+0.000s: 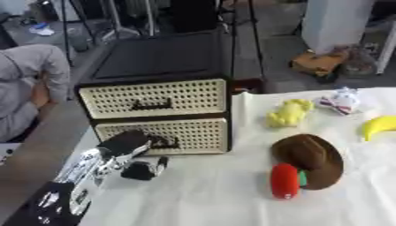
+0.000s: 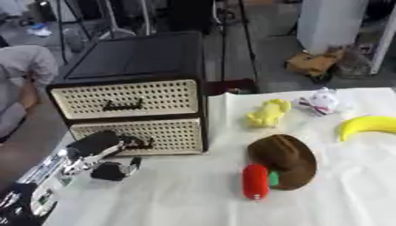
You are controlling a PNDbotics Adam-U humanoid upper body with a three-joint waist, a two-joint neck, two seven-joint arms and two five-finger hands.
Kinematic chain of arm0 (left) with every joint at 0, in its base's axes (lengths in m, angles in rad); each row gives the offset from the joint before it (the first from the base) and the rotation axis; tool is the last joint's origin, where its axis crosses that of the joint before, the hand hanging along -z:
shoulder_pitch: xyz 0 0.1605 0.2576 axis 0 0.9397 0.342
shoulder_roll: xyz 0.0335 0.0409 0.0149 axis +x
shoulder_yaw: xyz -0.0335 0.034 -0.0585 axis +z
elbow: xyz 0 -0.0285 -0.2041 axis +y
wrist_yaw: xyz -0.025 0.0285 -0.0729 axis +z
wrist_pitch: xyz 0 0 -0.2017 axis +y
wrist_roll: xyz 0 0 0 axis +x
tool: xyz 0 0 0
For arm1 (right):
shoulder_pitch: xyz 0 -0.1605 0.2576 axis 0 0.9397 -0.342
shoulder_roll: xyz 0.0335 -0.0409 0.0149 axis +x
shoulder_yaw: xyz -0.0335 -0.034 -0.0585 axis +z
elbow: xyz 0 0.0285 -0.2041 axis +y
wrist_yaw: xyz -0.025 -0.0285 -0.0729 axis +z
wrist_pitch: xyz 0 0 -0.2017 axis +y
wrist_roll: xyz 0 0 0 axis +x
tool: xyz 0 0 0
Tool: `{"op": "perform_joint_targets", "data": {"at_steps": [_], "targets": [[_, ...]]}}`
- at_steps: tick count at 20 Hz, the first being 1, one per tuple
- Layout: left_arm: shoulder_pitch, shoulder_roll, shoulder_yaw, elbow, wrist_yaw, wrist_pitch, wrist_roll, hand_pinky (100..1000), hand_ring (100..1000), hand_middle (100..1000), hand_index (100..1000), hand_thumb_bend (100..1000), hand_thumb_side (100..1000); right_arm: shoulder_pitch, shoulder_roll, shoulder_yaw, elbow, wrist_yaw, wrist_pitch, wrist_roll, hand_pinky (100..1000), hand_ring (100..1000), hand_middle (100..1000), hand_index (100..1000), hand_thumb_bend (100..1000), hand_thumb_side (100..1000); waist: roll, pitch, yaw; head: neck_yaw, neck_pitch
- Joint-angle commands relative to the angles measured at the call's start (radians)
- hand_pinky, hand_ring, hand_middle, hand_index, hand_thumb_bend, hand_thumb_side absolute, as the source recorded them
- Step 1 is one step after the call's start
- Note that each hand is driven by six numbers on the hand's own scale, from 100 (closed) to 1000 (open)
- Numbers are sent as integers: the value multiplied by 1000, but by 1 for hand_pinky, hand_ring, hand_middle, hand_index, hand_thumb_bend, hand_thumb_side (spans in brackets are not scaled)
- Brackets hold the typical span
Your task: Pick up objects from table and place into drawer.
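Nearest the camera, the left hand (image 1: 127, 145) comes in from the lower left, its fingers (image 1: 147, 170) curled downward just in front of the lower drawer (image 1: 166, 137); they appear to hold nothing, though whether they touch the dark handle (image 1: 164, 142) cannot be told. The right hand is not in view. On the white-covered table (image 1: 201, 194), a red object (image 1: 284, 181) with a green part lies against a brown hat-like object (image 1: 313, 160). Farther back sit a yellow soft toy (image 1: 290, 112), a banana (image 2: 365, 125) at the right edge, and a small white object (image 1: 339, 100). At the back left, the cabinet's upper drawer (image 1: 154, 98) and the lower one both look closed. Judging from this, nothing is in a drawer yet; opening one and moving every object remains.
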Motion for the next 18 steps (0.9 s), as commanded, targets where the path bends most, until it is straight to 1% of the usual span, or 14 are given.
{"op": "perform_joint_targets", "data": {"at_steps": [1,5,12,15,16,17,18], "targets": [[-16,11,10,10,12,1,-13,100,100,100,825,100,637,-15,-12,-11,-15,-8,1,7,584,738,600,739,100,837,-3,-15,1,9,-13],[-22,16,16,27,16,-2,-18,100,100,100,770,100,633,-15,-10,-11,-15,-11,2,11,584,738,599,740,100,841,-1,-15,0,20,-16],[-23,20,24,57,-17,-6,-7,100,100,100,769,100,623,-16,-11,-11,-15,-16,-2,14,584,737,597,741,100,836,2,-13,-1,32,-22],[-20,20,24,62,-30,-12,-2,100,100,100,752,100,624,-16,-11,-11,-15,-17,-2,13,584,737,597,741,100,835,2,-15,0,34,-22],[-19,20,24,61,-32,-15,0,100,100,100,714,100,623,-16,-11,-11,-15,-17,-2,13,584,737,596,741,100,837,1,-17,1,35,-19],[-17,20,23,60,-34,-17,2,100,100,100,714,100,623,-15,-12,-11,-15,-17,-2,13,584,737,596,741,100,837,1,-18,1,36,-17],[-14,20,22,57,-35,-20,3,100,100,100,691,100,622,-13,-12,-12,-15,-17,-2,12,584,737,596,741,100,835,1,-20,2,36,-15]]}}
